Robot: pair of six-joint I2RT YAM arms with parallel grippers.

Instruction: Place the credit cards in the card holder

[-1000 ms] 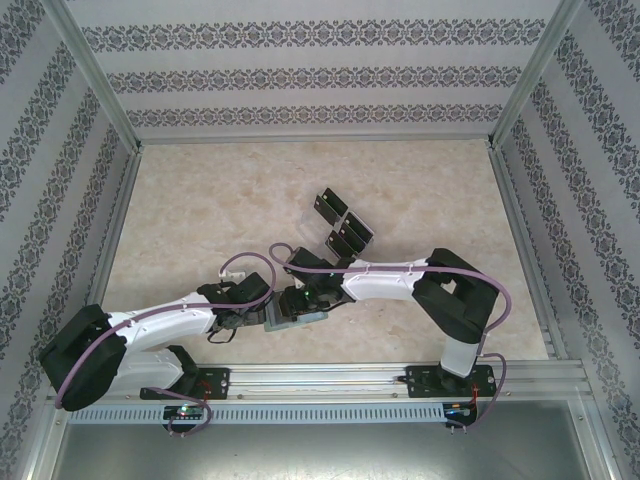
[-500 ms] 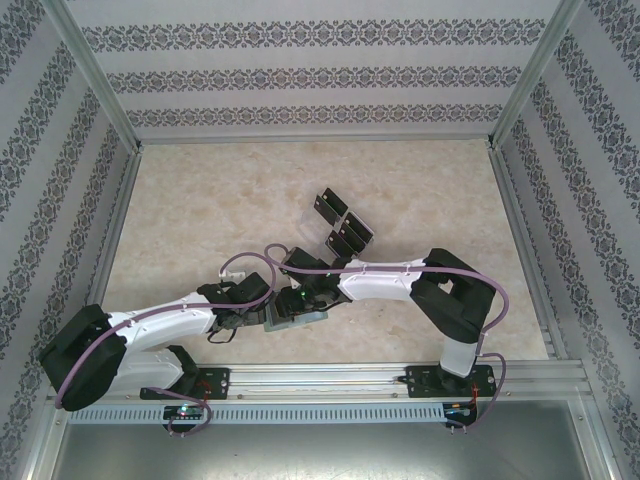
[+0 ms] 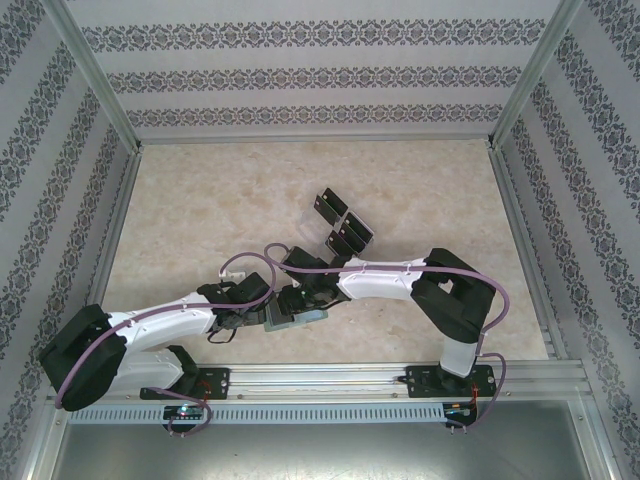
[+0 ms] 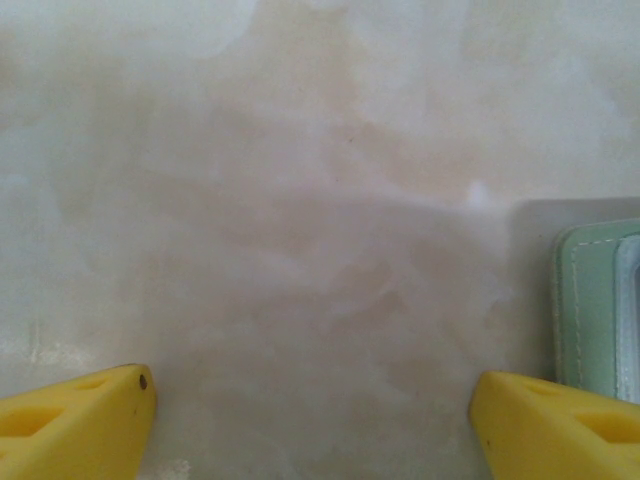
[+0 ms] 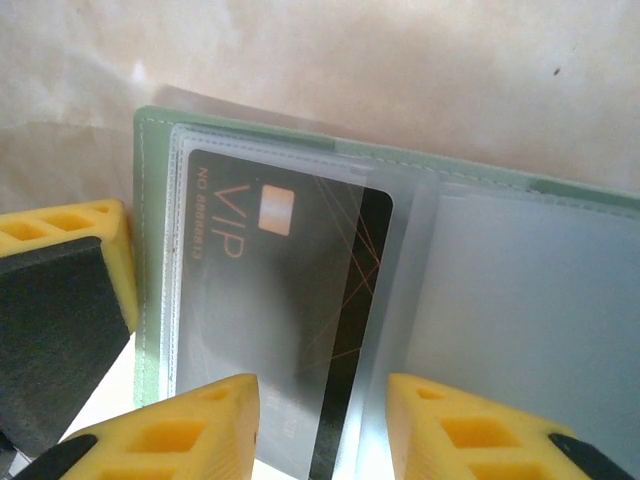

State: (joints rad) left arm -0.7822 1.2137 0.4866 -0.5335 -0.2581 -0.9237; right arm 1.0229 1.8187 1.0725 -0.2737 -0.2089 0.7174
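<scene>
Top view: the left end effector [image 3: 252, 308] and the right end effector [image 3: 298, 298] meet over the card holder [image 3: 305, 320] on the tabletop [image 3: 200, 200]. The other credit cards [image 3: 342, 228] sit beyond the right one, close beside it. From this height neither grip can be read.

Left wrist: the left end effector [image 4: 310, 420] is released, its jaws wide with bare tabletop between them. The card holder's green edge [image 4: 590, 310] lies just beside its right finger, so nothing pins the holder down.

Right wrist: this is the view that shows the holder lying open, with one black credit card [image 5: 280, 290] partly under a clear sleeve [image 5: 520, 300]. The card's near end lies between the half-closed fingers of the right end effector [image 5: 320, 430]; whether they clamp it I cannot tell. The card looks about square with the sleeve, but a push could still jam its corner or drag the loose holder.
</scene>
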